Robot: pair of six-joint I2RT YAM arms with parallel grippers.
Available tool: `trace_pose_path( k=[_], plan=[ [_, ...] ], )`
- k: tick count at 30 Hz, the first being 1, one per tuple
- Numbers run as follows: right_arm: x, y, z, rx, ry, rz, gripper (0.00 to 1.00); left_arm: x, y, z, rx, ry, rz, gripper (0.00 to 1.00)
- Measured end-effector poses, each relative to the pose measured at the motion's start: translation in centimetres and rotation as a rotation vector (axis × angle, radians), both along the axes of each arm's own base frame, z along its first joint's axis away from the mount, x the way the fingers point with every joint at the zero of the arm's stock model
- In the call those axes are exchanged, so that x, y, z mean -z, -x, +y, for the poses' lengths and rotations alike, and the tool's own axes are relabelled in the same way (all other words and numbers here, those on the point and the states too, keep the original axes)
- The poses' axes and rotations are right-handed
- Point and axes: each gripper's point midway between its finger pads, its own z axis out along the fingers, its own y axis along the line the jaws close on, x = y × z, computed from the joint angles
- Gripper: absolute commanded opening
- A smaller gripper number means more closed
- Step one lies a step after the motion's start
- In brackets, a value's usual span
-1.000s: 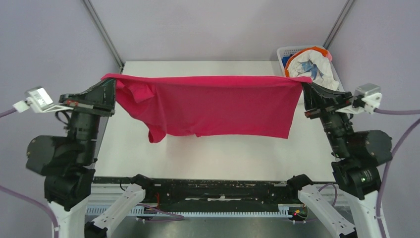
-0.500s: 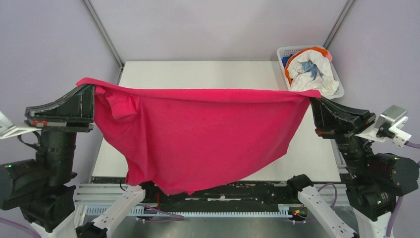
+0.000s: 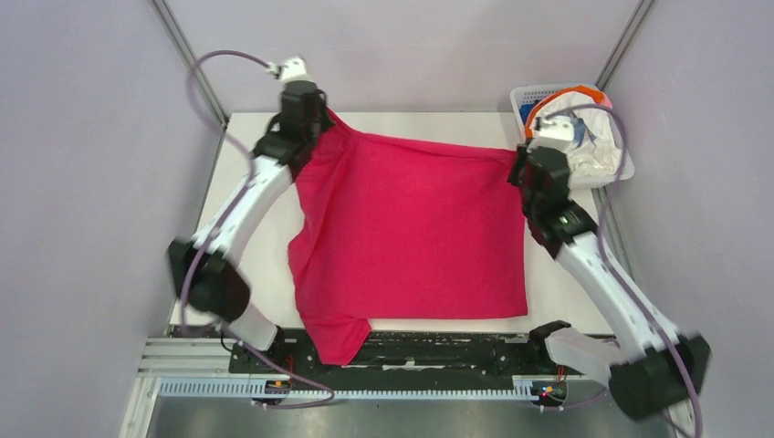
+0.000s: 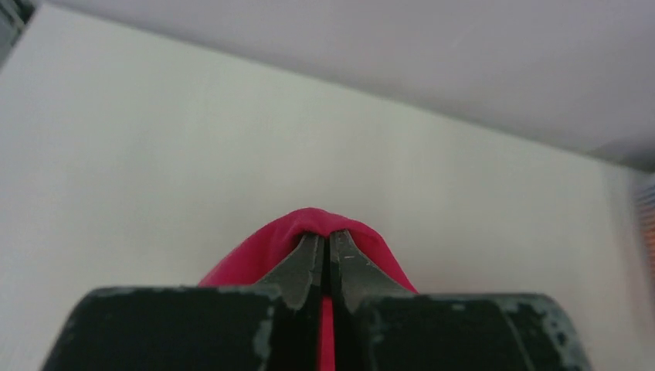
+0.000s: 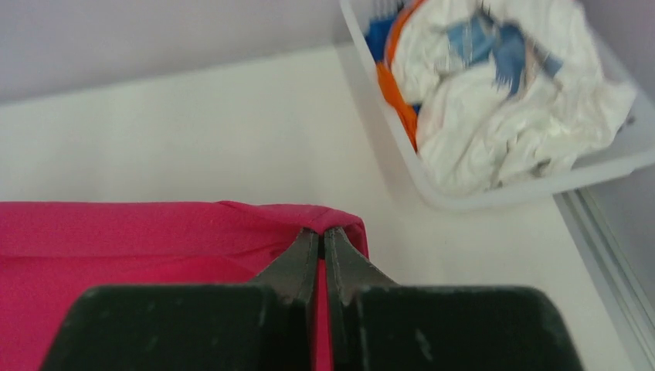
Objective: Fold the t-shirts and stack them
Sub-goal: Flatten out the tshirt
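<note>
The magenta-red t-shirt (image 3: 411, 237) is spread out over the white table (image 3: 256, 246), its far edge still held up in the air and its lower left part hanging over the near edge. My left gripper (image 3: 321, 125) is shut on its far left corner, seen as a red fold over the fingertips in the left wrist view (image 4: 324, 232). My right gripper (image 3: 518, 164) is shut on its far right corner, with the cloth (image 5: 154, 239) stretching left in the right wrist view. The white t-shirt with blue print (image 3: 577, 128) lies crumpled in the basket over orange and blue cloth (image 5: 394, 85).
The white plastic basket (image 3: 529, 94) stands at the table's far right corner, right of my right gripper; it also shows in the right wrist view (image 5: 494, 197). Both arms reach far across the table. Grey walls close in the back and sides.
Both arms have swung from the near side to the far side, carrying the shirt's top edge. The shirt has gone from hanging in the air to being partly lowered onto the table, its far edge still held up.
</note>
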Motion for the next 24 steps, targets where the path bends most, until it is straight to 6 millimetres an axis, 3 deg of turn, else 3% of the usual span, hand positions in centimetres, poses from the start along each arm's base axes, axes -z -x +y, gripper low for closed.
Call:
trace_pose_path(
  k=[1, 2, 3, 4, 5, 7, 9, 12, 17, 20, 24],
  plan=[
    [3.0, -1.8, -0.1, 0.032, 0.026, 0.078, 0.06, 4.0, -2.1, -0.4, -0.007, -0.036, 0.079, 0.13],
    [6.0, -3.3, -0.3, 0.061, 0.048, 0.152, 0.15, 8.5, -4.2, -0.7, -0.015, -0.071, 0.168, 0.21],
    [9.3, -4.7, -0.5, 0.086, 0.071, 0.233, 0.29, 12.0, -5.7, -0.9, -0.019, -0.095, 0.234, 0.38],
    [11.9, -5.8, -0.8, 0.103, 0.088, 0.302, 0.46, 15.8, -7.1, -0.9, -0.024, -0.124, 0.316, 0.78],
    [14.9, -7.3, -1.1, 0.122, 0.110, 0.377, 0.60, 19.1, -8.7, -1.0, -0.027, -0.149, 0.384, 0.99],
    [18.9, -9.4, -1.4, 0.141, 0.134, 0.480, 0.92, 23.2, -11.8, -1.2, -0.024, -0.184, 0.462, 1.00],
    [21.1, -11.7, -1.4, 0.147, 0.145, 0.530, 0.98, 25.2, -14.1, -1.6, -0.013, -0.188, 0.490, 1.00],
    [21.4, -13.0, -1.1, 0.139, 0.142, 0.530, 0.98, 25.3, -14.2, -1.3, -0.007, -0.186, 0.516, 1.00],
    [18.2, -12.7, -0.2, 0.096, 0.096, 0.452, 0.98, 21.5, -11.7, -0.9, 0.010, -0.167, 0.494, 1.00],
    [17.0, -10.4, 0.2, 0.039, 0.061, 0.420, 0.98, 18.8, -8.1, -0.6, 0.027, -0.151, 0.480, 1.00],
    [17.6, -5.8, 1.4, -0.079, 0.003, 0.418, 0.98, 17.3, -1.8, -0.2, 0.032, -0.095, 0.481, 1.00]
  ],
)
